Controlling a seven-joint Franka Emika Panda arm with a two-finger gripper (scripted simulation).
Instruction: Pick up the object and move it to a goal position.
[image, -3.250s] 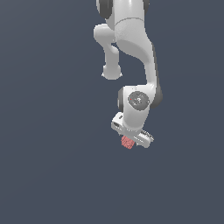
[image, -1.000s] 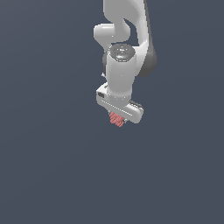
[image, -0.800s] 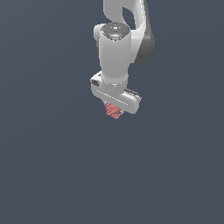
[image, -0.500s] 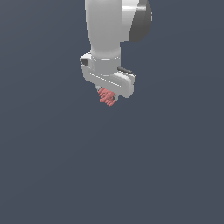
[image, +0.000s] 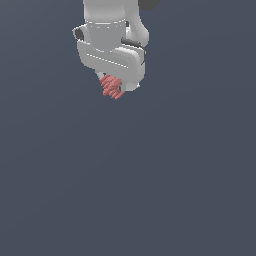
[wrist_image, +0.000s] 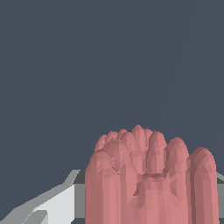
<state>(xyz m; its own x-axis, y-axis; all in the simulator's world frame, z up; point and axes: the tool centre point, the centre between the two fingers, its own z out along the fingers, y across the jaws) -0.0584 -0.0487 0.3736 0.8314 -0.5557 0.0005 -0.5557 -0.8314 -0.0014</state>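
The object (image: 111, 87) is a small pinkish-red lump with a ridged surface, hanging just below the white hand of the arm near the top of the exterior view. My gripper (image: 113, 85) is shut on it, and the fingers are mostly hidden behind the hand and the lump. In the wrist view the object (wrist_image: 148, 179) fills the lower middle, with a white and grey finger (wrist_image: 57, 201) beside it. The object is held well above the grey floor.
The white arm (image: 107, 30) reaches down from the top edge of the exterior view. A plain dark grey floor (image: 150, 190) lies all around.
The arm has risen and swung toward the exterior view's left, carrying the object with it; the hand now appears larger and higher in the picture. The grip on the object has held.
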